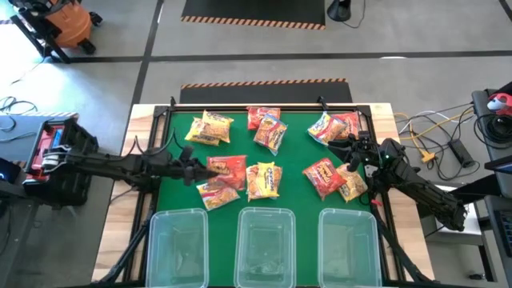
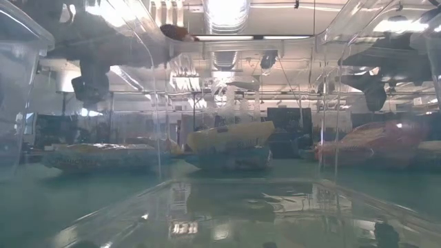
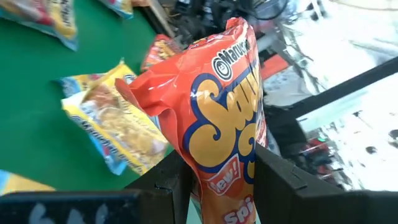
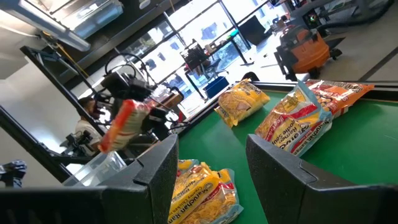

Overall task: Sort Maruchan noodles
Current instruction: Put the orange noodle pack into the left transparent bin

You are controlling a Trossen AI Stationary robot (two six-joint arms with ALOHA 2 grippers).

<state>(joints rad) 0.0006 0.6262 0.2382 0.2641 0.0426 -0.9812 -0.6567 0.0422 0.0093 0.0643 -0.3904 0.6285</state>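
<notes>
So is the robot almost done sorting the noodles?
No, it has barely begun. All three tubs look empty, so nothing is sorted. The left gripper is shut on a red packet, lifted off the mat. The right gripper hangs open over the packets on the right side. The rest, about a dozen, lie loose on the mat.

held packet (image 3: 217, 118): red-orange, yellow swirled lettering outlined blue
mat (image 1: 180, 136): plain green
tubs (image 1: 262, 240): clear

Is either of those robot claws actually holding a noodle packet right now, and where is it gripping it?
Yes. The left gripper pinches the red packet by its lower end, lifted off the mat. The right gripper is open and holds nothing.
</notes>
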